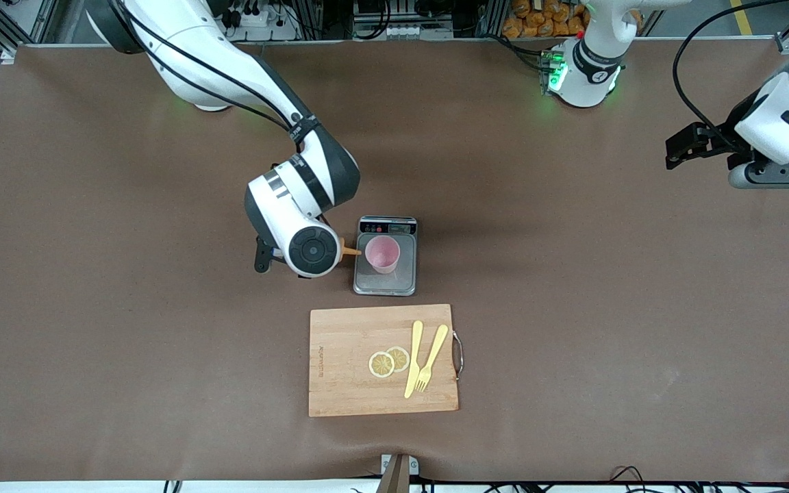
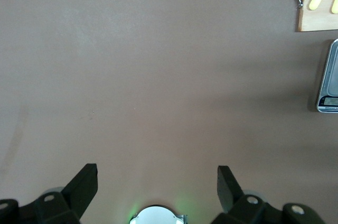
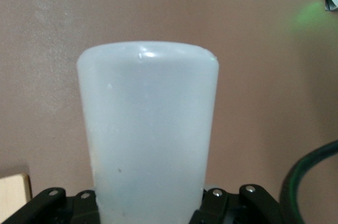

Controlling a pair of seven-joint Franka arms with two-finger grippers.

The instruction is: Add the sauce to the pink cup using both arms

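The pink cup [image 1: 383, 253] stands upright on the grey scale [image 1: 367, 282] at mid-table. The sauce bottle is tipped sideways in my right gripper [image 3: 150, 205], which is shut on its translucent body [image 3: 148, 129]. In the front view only its orange nozzle [image 1: 351, 251] shows, at the cup's rim on the side toward the right arm's end; the right wrist [image 1: 311, 250] hides the rest. My left gripper [image 1: 675, 152] waits open and empty over bare table at the left arm's end; it also shows in the left wrist view [image 2: 156, 179].
A wooden cutting board [image 1: 340, 370] lies nearer the front camera than the scale, with two lemon slices [image 1: 387, 361], a yellow knife [image 1: 413, 358] and a yellow fork [image 1: 431, 357]. The left wrist view shows the scale's edge [image 2: 330, 84] and the board's corner [image 2: 317, 20].
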